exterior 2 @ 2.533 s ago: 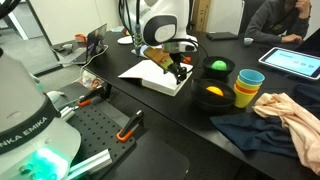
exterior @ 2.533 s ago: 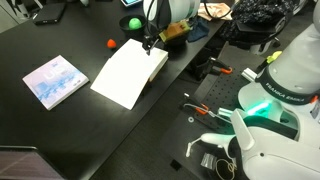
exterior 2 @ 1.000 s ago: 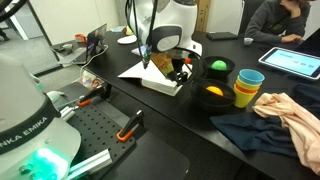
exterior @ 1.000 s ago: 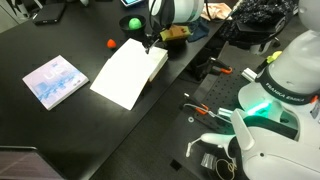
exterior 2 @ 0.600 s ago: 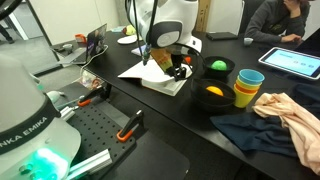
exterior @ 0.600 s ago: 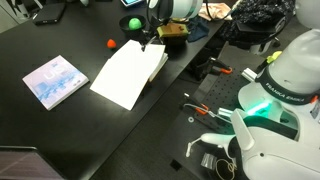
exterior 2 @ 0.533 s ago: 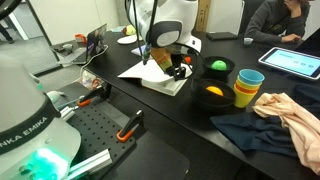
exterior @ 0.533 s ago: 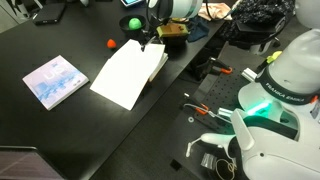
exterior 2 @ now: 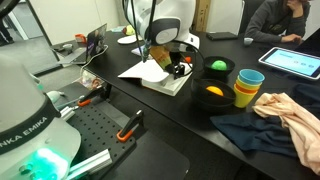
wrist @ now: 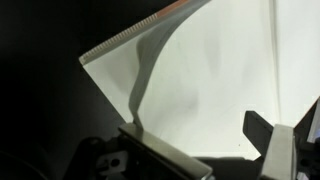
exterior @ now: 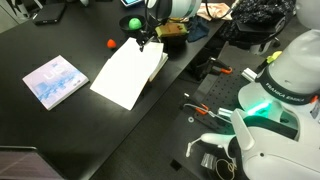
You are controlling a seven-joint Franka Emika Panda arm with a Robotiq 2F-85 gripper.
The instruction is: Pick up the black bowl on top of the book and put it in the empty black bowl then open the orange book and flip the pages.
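Observation:
The orange book (exterior: 128, 75) lies open on the black table, white pages up, also seen as the book (exterior 2: 160, 78) and filling the wrist view as pages (wrist: 215, 70). One page curls upward against a finger (wrist: 150, 150) of my gripper (wrist: 200, 140). The gripper (exterior: 143, 42) hovers over the book's far edge, open, with nothing clamped; it is also seen over the book as the gripper (exterior 2: 152, 58). The black bowl (exterior 2: 212, 95) with a yellow ball stands beside the book. I cannot make out the empty black bowl apart from it.
A black bowl with a green ball (exterior 2: 217, 68) stands behind the yellow-ball one, and stacked yellow and blue cups (exterior 2: 248, 86) beside them. A cloth (exterior 2: 285, 112) lies nearby. A pale blue-and-white book (exterior: 55, 80) and a small red object (exterior: 112, 43) lie on the table.
The gripper has shifted slightly along the book's far edge, and the page under it has risen and curled a little. The bowls have not moved.

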